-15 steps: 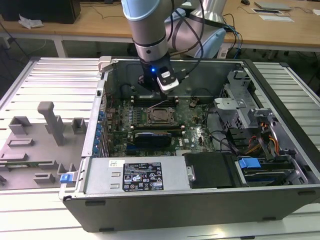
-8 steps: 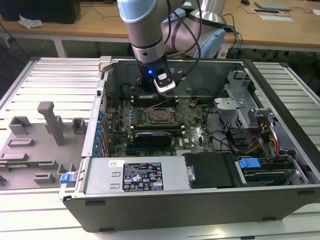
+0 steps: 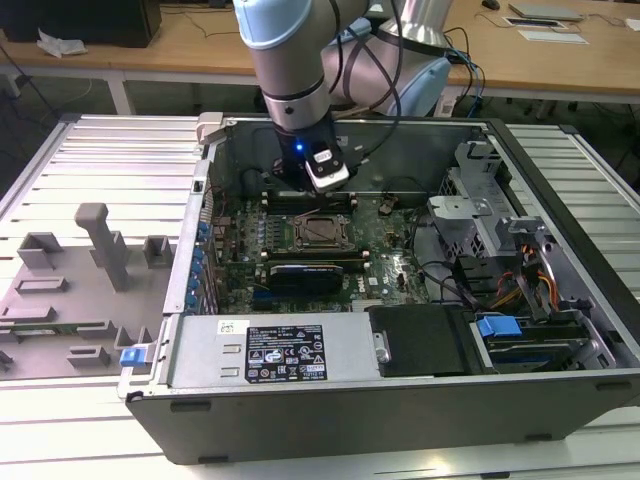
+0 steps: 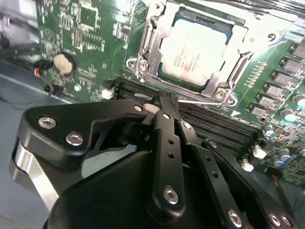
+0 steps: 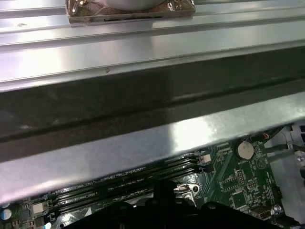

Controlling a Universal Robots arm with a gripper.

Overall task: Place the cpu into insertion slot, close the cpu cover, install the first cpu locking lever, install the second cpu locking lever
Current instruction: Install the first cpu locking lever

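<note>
One open computer case [image 3: 400, 400] lies on a slatted metal table [image 3: 110, 150], with wooden desks [image 3: 150, 50] behind it. Inside, a green board [image 3: 380, 250] lies flat. The cpu [image 4: 193, 55], a pale silvery square, sits in the slot [image 4: 164, 76], and the silver cover [image 4: 147, 45] frames it, lying flat around the chip. The arm's gripper [image 4: 159, 102] hangs just beside the slot, over the dark memory sockets [image 4: 214, 126]; its black fingers are pressed together and hold nothing.
</note>
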